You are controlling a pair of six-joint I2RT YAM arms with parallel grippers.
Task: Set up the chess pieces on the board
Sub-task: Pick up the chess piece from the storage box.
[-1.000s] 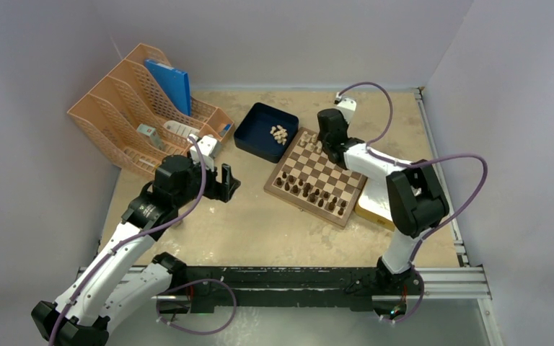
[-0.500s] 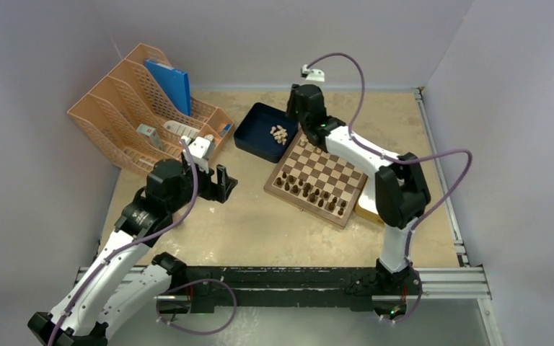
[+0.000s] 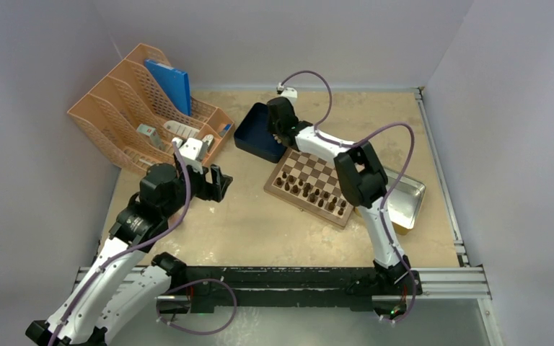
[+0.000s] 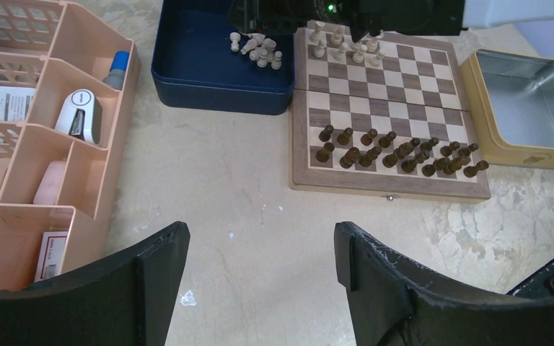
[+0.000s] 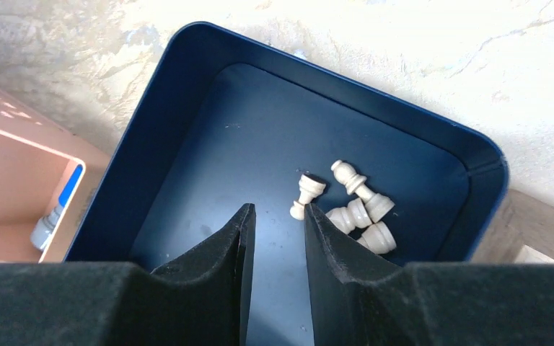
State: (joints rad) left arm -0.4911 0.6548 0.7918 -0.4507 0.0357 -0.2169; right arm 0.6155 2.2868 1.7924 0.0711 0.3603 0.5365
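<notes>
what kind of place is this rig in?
Probably a lab robot cell: plain panel walls box in the table, an aluminium rail lines its near edge, and a chessboard and orange desk organizer sit as props.

Right wrist | my gripper (image 5: pixel 278 213) over dark blue tray (image 5: pixel 151 137), jaws narrowly apart, nothing between | 4 cream chess pieces (image 5: pixel 351 215) clustered just right of fingertips | orange organizer (image 5: pixel 14 166) at left

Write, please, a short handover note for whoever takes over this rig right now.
Left claw: open, empty, above the table.
Right claw: slightly open, empty, over the blue tray.
Cream pieces: several lie in that tray, a few stand at the board's far edge.
Done: dark pieces lined up along the near edge.
Left: the tray's cream pieces.
</notes>
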